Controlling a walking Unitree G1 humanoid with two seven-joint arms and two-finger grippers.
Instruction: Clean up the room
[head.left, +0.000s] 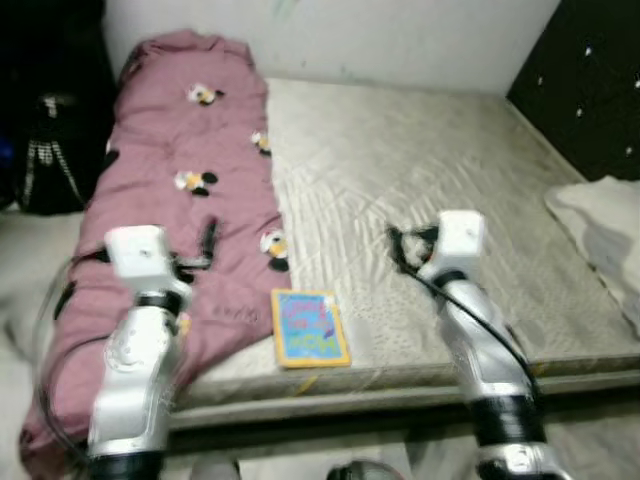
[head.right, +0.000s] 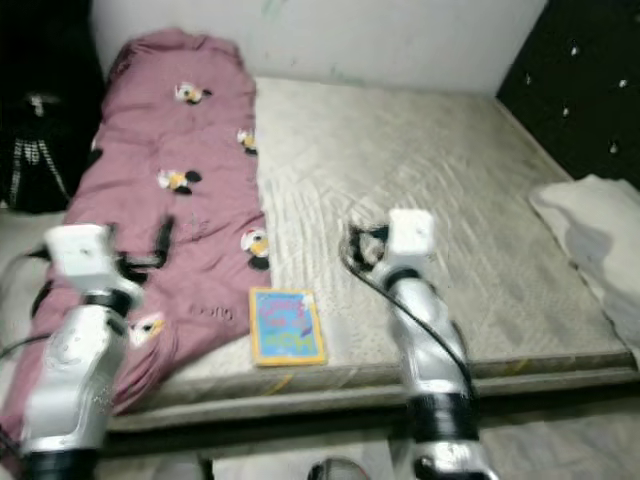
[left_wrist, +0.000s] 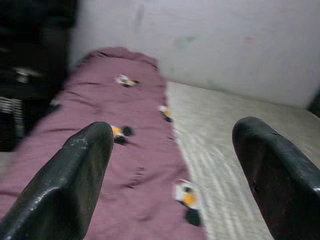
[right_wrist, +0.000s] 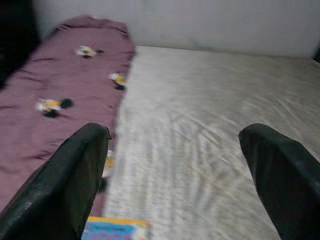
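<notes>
**Both arms held out over the bed**

Both silver arms are stretched forward over the near edge of the mattress (head.left: 430, 180). The left gripper (left_wrist: 172, 165) is held above the pink blanket (head.left: 180, 200), its two black fingers (left_wrist: 65, 185) spread wide with nothing between them. The right gripper (right_wrist: 175, 170) is held above the bare mattress, fingers likewise parted and empty.

A colourful book (head.left: 310, 328) is seen lying flat on the mattress near its front edge, just beside the blanket and between the two arms. The blanket is laid along the mattress's left side, up to the white wall (head.left: 400, 40). A pale cloth (head.left: 600, 225) is seen on the mattress's right side, a dark panel (head.left: 590, 80) behind it.
</notes>
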